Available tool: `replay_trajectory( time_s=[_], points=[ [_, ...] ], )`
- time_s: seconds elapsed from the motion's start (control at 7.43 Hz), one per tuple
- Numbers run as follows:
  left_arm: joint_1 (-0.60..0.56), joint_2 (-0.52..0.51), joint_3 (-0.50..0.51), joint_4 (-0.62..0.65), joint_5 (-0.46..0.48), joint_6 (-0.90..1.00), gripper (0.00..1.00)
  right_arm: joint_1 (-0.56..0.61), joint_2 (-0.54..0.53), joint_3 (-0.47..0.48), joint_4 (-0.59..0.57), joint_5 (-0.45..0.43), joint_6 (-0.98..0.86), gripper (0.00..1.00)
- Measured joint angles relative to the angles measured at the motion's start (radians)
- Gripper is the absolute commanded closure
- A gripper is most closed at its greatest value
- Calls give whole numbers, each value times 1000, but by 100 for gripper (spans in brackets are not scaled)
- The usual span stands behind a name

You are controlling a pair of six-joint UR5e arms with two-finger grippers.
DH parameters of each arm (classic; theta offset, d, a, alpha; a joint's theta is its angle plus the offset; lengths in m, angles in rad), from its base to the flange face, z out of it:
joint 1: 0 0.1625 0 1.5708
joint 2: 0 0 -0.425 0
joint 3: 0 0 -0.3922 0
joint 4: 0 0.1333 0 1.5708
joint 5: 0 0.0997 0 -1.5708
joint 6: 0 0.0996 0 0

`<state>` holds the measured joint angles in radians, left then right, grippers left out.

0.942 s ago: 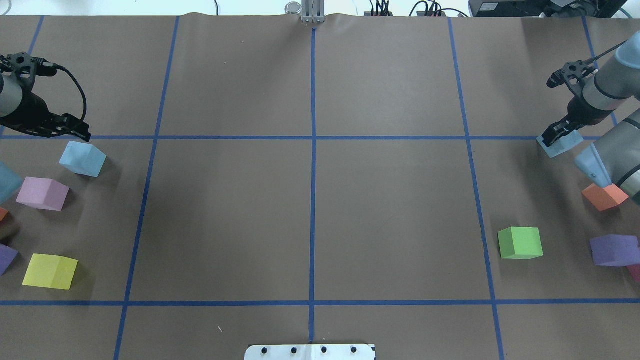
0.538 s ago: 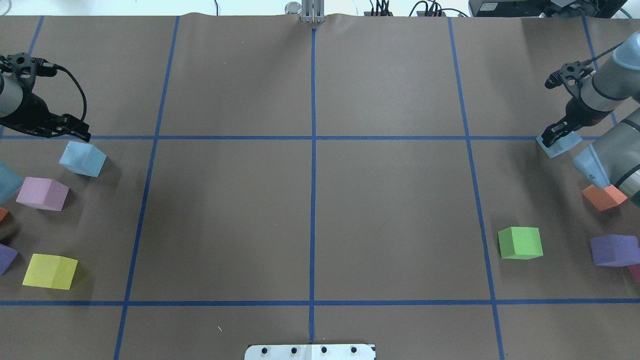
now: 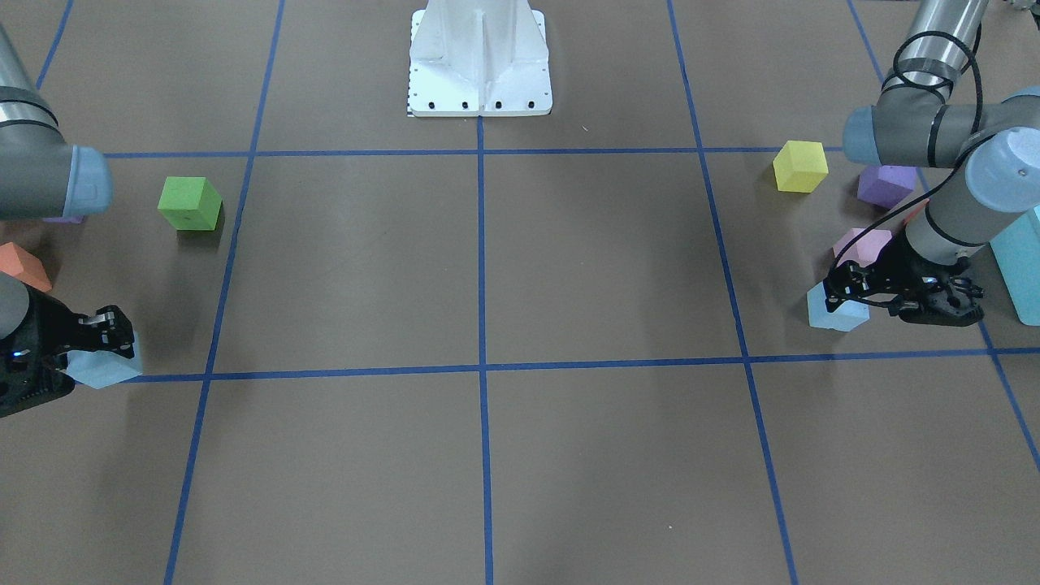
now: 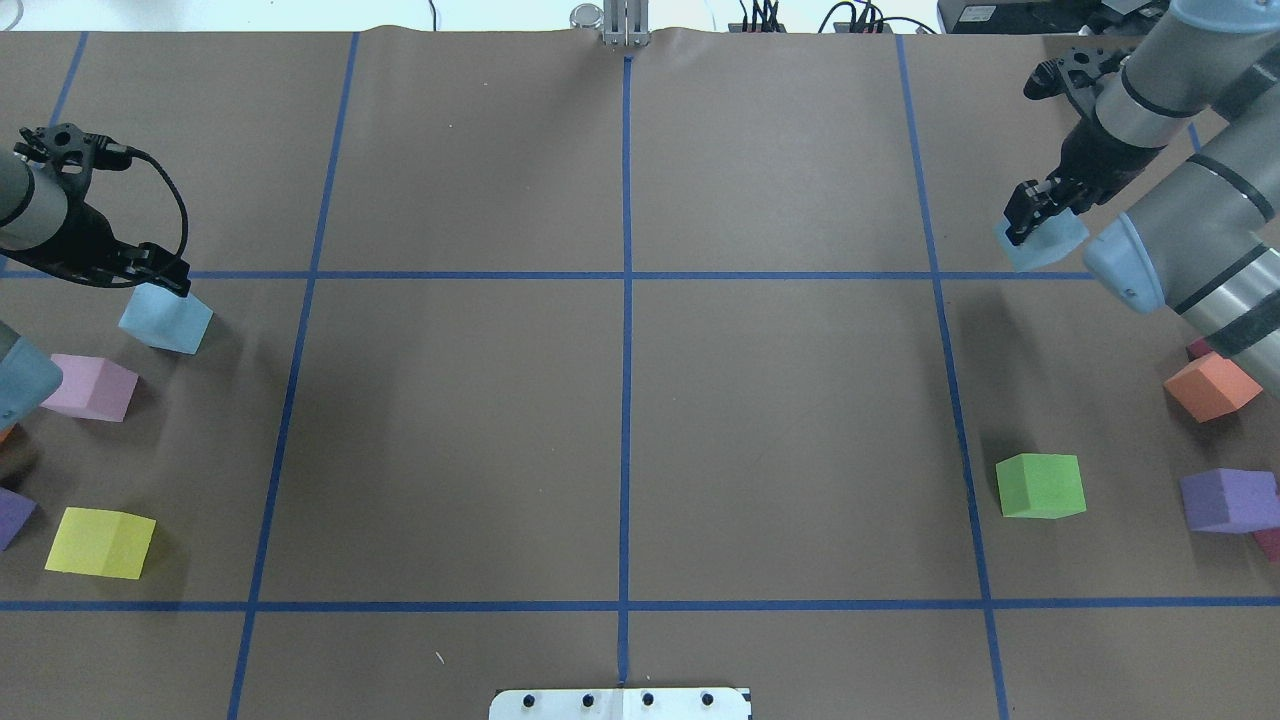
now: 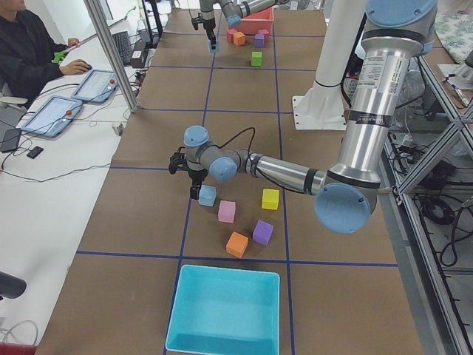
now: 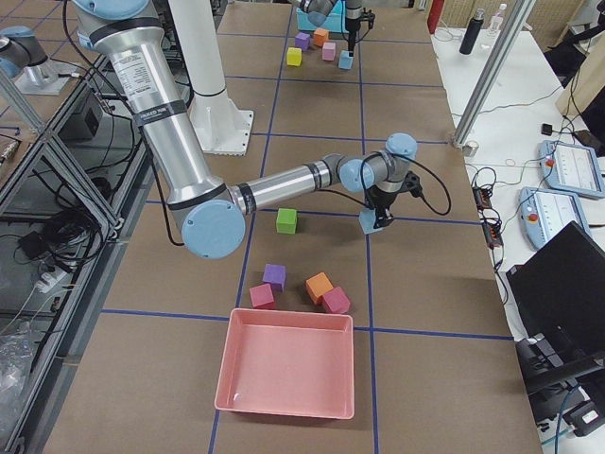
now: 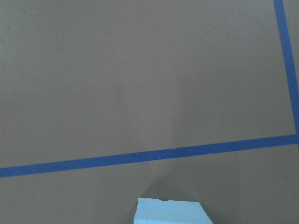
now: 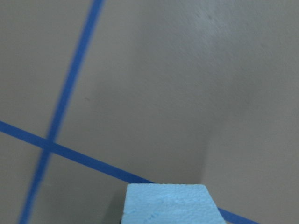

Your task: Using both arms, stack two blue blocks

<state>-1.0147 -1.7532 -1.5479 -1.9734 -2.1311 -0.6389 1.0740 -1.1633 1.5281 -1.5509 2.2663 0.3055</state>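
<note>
One pale blue block point(image 4: 165, 318) lies on the table at the left; it also shows in the front view point(image 3: 837, 313) and at the bottom edge of the left wrist view point(image 7: 170, 212). My left gripper point(image 4: 165, 278) hangs right over its far top edge, jaws apart, in the front view point(image 3: 849, 286) just above the block. My right gripper point(image 4: 1035, 205) is shut on the second blue block point(image 4: 1042, 243) and holds it above the table near a blue tape line. That block also shows in the front view point(image 3: 101, 366) and the right wrist view point(image 8: 170, 203).
A pink cube point(image 4: 90, 387), a yellow cube point(image 4: 100, 542) and a purple cube point(image 4: 15, 512) lie at the left. A green cube point(image 4: 1040, 486), an orange cube point(image 4: 1210, 387) and a purple cube point(image 4: 1228, 500) lie at the right. A turquoise bin point(image 5: 225, 310) and a pink bin point(image 6: 288, 374) stand at the table's ends.
My right gripper has lifted its blue block off the table and carried it up and toward the centre. My left gripper has moved closer over the left blue block, which has not moved.
</note>
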Motion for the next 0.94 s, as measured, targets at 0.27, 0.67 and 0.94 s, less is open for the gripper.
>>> replay_trajectory(
  time_s=[0.27,0.67,0.94],
  points=[
    [26,2,12,-16,24,-17,3,-59,25,68,-35,-1,131,43],
    [66,9,19,-21,29,-30,28,-126,53,106,-39,-9,259,43],
    [76,7,35,-21,30,-25,57,-159,78,107,-38,-20,318,43]
  ],
)
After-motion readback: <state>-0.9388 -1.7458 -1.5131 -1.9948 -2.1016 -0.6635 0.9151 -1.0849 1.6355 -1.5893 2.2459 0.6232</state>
